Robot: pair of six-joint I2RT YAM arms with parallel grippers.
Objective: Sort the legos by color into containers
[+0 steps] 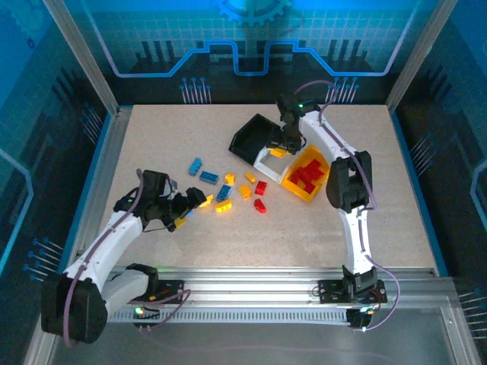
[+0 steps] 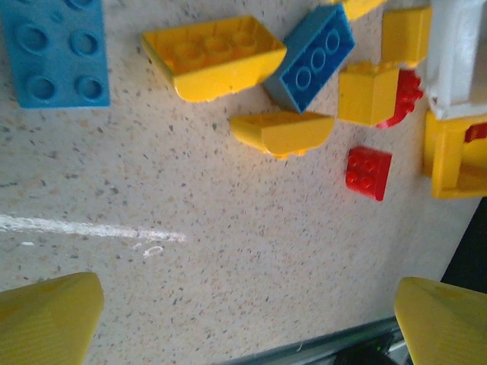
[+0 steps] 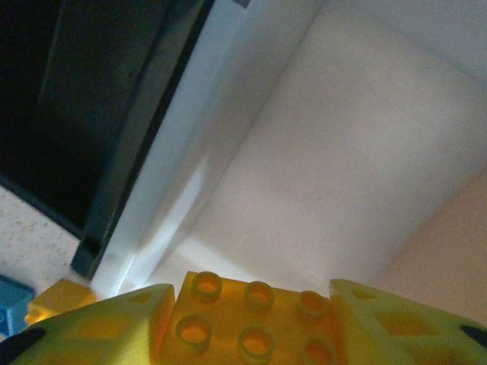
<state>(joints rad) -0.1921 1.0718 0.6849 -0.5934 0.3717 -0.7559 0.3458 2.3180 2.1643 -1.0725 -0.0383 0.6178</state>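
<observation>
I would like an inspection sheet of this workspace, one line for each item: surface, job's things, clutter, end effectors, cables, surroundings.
Surface: speckled beige table, with a white streak.
Job's things: blue, yellow and red loose bricks mid-table; black bin, white bin and yellow-orange bin in a row, the last holding red bricks.
Clutter: nothing seen.
End effectors: left end effector open above the table; right end effector shut on a yellow brick over the white bin.
Cables: purple cables along both arms.
Surroundings: metal frame, blue-lit panels.
</observation>
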